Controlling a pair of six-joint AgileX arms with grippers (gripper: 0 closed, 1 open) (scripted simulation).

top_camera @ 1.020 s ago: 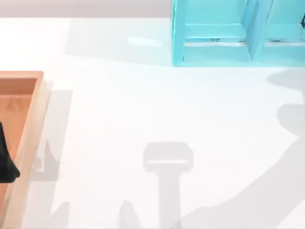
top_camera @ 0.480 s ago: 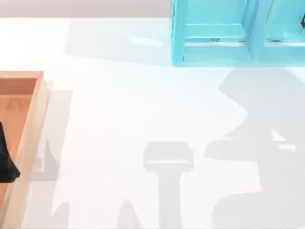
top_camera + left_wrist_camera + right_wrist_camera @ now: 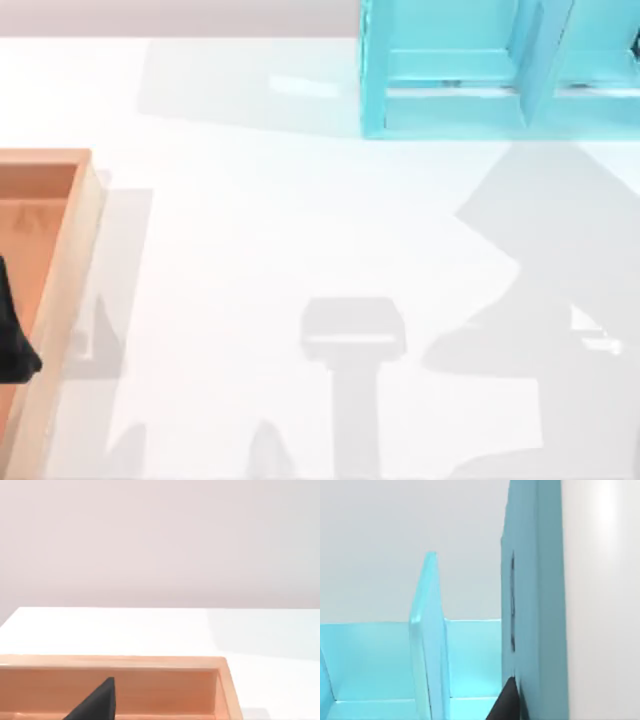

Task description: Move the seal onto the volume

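The seal and the volume are out of view. A dark part of my left gripper (image 3: 12,345) sits at the top view's left edge, over the inside of a wooden tray (image 3: 70,260). The left wrist view shows the same dark tip (image 3: 97,702) in front of the tray's far wall (image 3: 125,662). A dark tip of my right gripper (image 3: 506,702) appears in the right wrist view, close against the side panel of a light-cyan shelf unit (image 3: 532,605).
The light-cyan shelf unit (image 3: 480,70) stands at the back right of the white table (image 3: 250,220). A broad arm shadow (image 3: 540,300) covers the table's right side. A smaller shadow (image 3: 352,330) lies near the front middle.
The large shadow on the table's right has spread leftward and forward. The left gripper and the tray have not moved.
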